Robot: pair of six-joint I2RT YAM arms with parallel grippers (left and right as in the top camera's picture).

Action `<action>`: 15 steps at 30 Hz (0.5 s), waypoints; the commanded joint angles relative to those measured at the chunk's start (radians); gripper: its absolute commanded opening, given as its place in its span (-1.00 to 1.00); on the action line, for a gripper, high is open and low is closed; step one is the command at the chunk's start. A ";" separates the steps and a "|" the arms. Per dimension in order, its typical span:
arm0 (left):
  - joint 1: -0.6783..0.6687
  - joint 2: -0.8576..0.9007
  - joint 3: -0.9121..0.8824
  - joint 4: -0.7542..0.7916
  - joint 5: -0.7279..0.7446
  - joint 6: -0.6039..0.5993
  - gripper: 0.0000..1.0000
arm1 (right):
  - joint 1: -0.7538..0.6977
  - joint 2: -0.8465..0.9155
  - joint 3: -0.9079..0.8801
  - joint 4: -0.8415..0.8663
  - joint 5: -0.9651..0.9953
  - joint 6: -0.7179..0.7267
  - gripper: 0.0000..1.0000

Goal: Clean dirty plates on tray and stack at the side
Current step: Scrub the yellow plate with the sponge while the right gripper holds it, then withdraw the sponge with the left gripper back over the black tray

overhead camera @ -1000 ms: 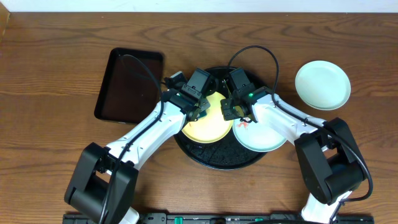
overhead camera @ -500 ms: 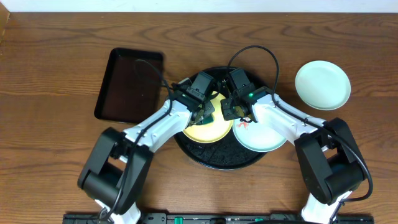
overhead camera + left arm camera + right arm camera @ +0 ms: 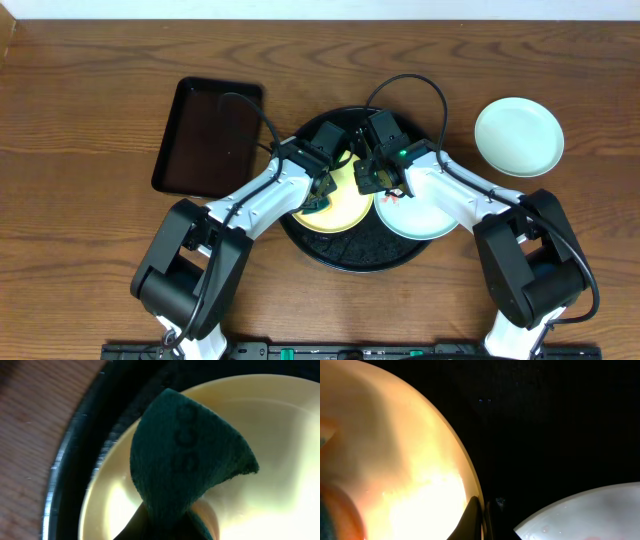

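Yellow plate (image 3: 340, 207), rim pinched by right gripper (image 3: 477, 520), is getting wiped as left gripper (image 3: 325, 188) is sliding its clamped green pad (image 3: 185, 470) inward.

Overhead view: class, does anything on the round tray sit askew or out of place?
Yes. The mint plate on the tray hangs over the tray's right rim; the yellow plate, under the green cloth, lies fully inside.

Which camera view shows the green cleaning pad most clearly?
The left wrist view: the green pad fills the centre, folded, lying over the yellow plate. The overhead view shows only a dark green scrap at the left gripper. The right wrist view shows the plate, but no clear pad.
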 commanded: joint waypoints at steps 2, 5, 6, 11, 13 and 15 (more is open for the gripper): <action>0.038 0.027 -0.019 -0.058 -0.128 0.010 -0.85 | -0.001 0.005 -0.003 -0.003 0.058 0.012 -0.98; 0.054 -0.010 -0.010 -0.089 -0.160 0.013 -0.84 | -0.001 0.005 -0.003 -0.004 0.059 0.009 -0.97; 0.059 -0.028 -0.010 -0.103 -0.179 0.013 -0.85 | -0.001 0.005 -0.003 -0.004 0.058 0.009 -0.98; 0.079 -0.152 -0.010 -0.174 -0.322 0.013 -0.84 | -0.001 0.005 -0.003 -0.004 0.058 0.009 -0.97; 0.087 -0.210 -0.010 -0.197 -0.362 0.016 -0.85 | 0.000 0.005 -0.003 -0.003 0.045 -0.004 -0.97; 0.097 -0.270 -0.010 -0.206 -0.374 0.040 -0.84 | 0.000 -0.003 -0.002 -0.003 0.019 -0.034 -0.97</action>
